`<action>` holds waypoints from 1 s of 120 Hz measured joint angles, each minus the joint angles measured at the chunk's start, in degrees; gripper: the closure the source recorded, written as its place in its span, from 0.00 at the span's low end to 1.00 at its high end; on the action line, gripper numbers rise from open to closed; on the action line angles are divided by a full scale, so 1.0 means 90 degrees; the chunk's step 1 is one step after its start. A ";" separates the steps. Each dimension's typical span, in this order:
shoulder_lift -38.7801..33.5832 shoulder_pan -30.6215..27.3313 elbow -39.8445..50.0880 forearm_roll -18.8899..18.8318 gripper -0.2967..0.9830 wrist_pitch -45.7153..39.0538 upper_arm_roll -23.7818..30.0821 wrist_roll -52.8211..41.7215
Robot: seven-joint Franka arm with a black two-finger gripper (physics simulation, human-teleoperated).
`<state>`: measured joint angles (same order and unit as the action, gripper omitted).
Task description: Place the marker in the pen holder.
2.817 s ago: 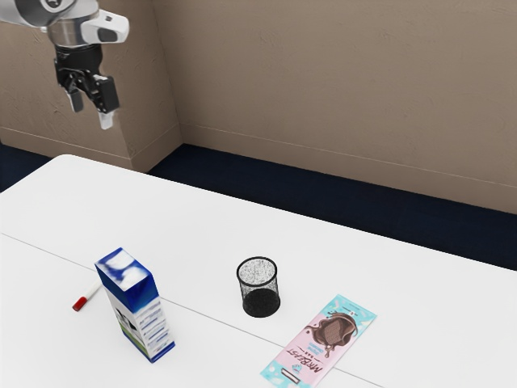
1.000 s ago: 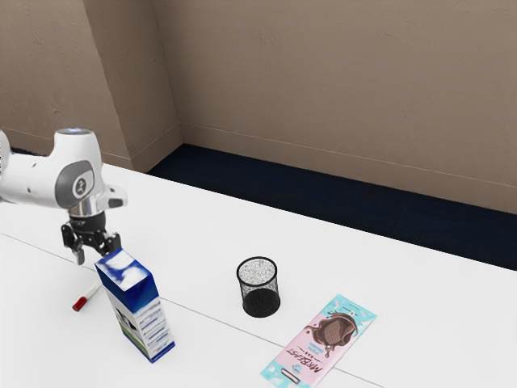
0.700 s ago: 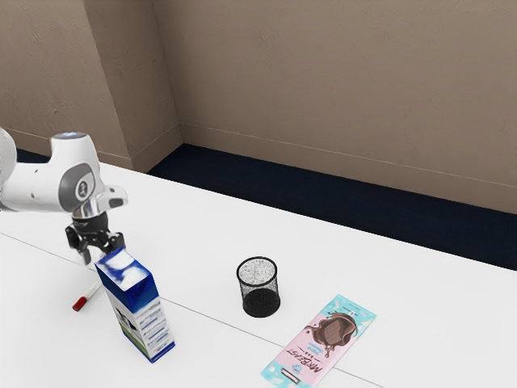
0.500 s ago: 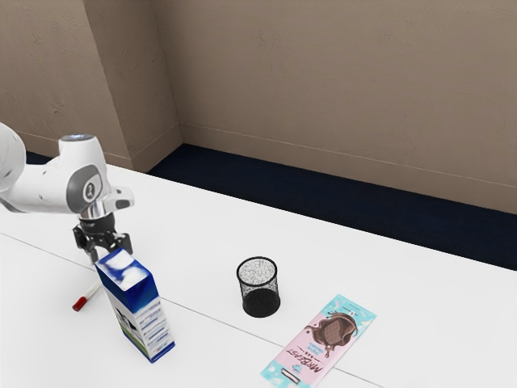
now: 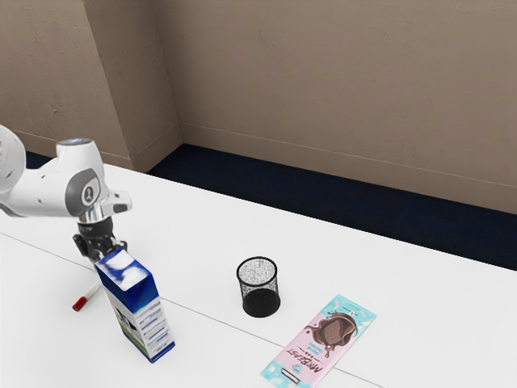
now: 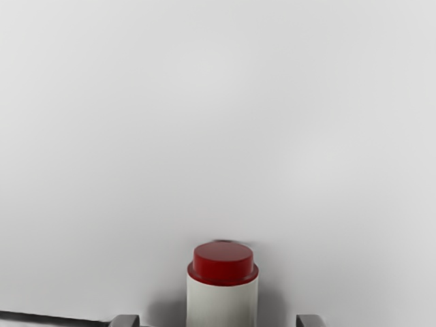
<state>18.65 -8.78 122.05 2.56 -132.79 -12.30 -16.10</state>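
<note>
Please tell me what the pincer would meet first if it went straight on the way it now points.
Probably the marker, or the tabletop beside it: the open pincer points down, fingertips to either side of the marker, though depth is unclear.

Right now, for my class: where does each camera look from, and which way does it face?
Exterior view: sits at the arm's side, looking down across the smooth white table toward a brown textured wall; the rounded white arm and black two-finger claw come in from the exterior view's left.
Wrist view: sits on the arm's hand, looking down at the tabletop; the claw's fingertips show at its lower edge.
Shared: the slim white marker with a red end, and the table.
</note>
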 joint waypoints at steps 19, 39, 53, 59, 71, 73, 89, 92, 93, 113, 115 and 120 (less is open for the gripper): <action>0.0013 0.0000 -0.0004 0.0006 0.74 -0.0009 0.0000 -0.0038; 0.0061 0.0001 -0.0003 -0.0052 0.81 -0.0041 -0.0002 -0.0014; 0.0016 0.0002 -0.0004 -0.0104 0.83 -0.0067 -0.0002 0.0031; -0.0017 0.0002 -0.0015 -0.0132 0.84 -0.0076 -0.0003 0.0053; -0.0464 0.0055 -0.0044 -0.0206 0.84 -0.0065 -0.0001 0.0088; -0.0579 0.0085 -0.0046 -0.0216 0.85 -0.0051 0.0001 0.0094; -0.1409 0.0425 -0.0093 -0.0261 0.85 0.0124 0.0003 0.0108; -0.1525 0.0450 -0.0138 -0.0269 0.85 0.0162 0.0002 0.0103; -0.1559 0.0457 -0.0156 -0.0270 0.85 0.0175 0.0002 0.0100; -0.1703 0.0684 -0.0684 -0.0244 0.85 0.0347 0.0115 0.0052; -0.1697 0.0683 -0.0726 -0.0218 0.85 0.0358 0.0181 0.0046; -0.1683 0.0675 -0.0803 -0.0126 0.85 0.0378 0.0387 0.0033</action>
<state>3.50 -2.71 114.83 1.43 -129.39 -8.82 -15.80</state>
